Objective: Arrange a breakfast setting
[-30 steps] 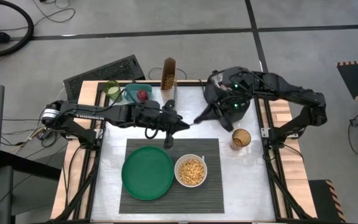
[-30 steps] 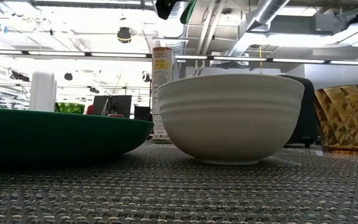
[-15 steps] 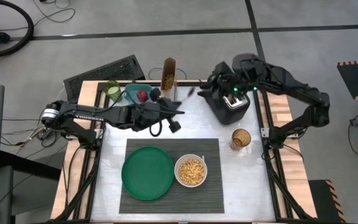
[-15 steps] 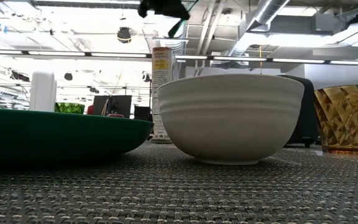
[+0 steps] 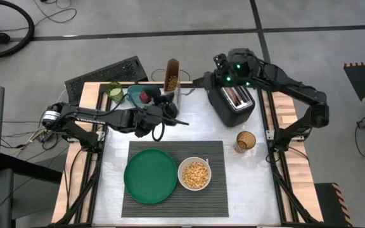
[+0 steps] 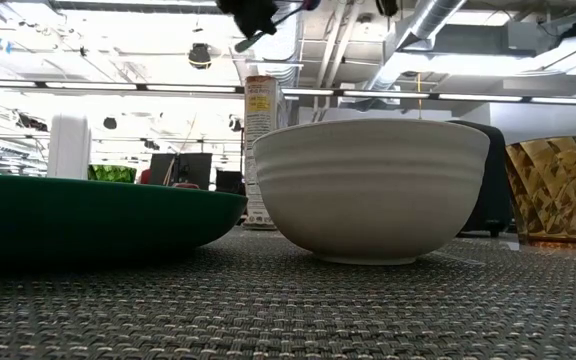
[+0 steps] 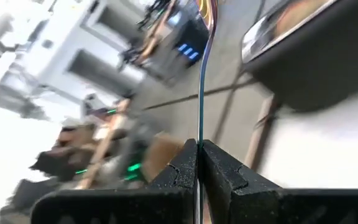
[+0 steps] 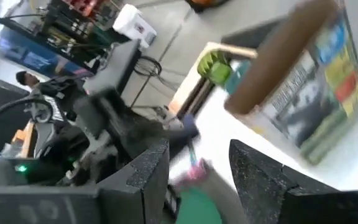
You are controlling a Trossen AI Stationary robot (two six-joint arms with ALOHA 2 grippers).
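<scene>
The left gripper [image 5: 168, 109] hangs in the air beside the cereal box [image 5: 172, 76], its fingers [image 7: 221, 177] pinched tight on the thin spoon [image 7: 201, 93] — seen edge-on from the wrist. The right gripper [image 8: 199, 171] hovers over the far edge of the black toaster [image 5: 235, 104], fingers spread and empty. On the placemat [image 5: 217, 196] the green plate [image 5: 151, 175] sits bare beside the white bowl [image 5: 194, 174] of cereal — the apple [image 5: 145, 97] lies in the teal container [image 5: 135, 95].
</scene>
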